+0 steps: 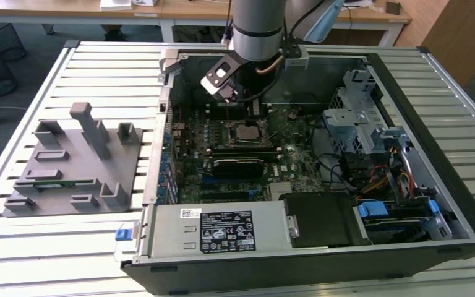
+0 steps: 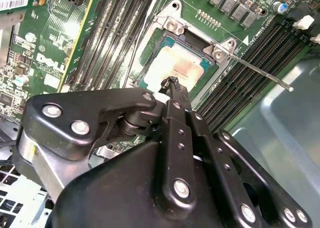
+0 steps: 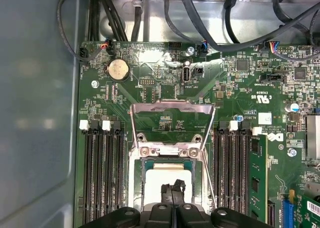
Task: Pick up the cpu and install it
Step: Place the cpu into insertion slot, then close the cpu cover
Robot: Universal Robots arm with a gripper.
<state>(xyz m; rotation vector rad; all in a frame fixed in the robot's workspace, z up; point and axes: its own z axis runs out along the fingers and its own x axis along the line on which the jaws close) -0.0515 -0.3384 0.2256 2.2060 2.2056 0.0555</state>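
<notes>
Silver-grey with a pale rim, the cpu (image 2: 175, 63) lies flat inside the open socket frame (image 2: 172, 25) on the green motherboard (image 2: 45, 53). In the first wrist view the frame's metal load plate (image 3: 172, 113) stands raised behind the cpu (image 3: 157, 180), and black memory slots (image 3: 102, 173) run along both sides. The end effector (image 2: 172, 83) has its two black fingers pressed narrowly together, holding nothing, with the tips right at the chip's top face; whether they touch it cannot be told. In the exterior view, the arm (image 1: 258, 31) reaches down into the opened computer case (image 1: 435, 154), which sits on a slatted metal worktop (image 1: 72, 68) beside a grey fixture block (image 1: 72, 167).
</notes>
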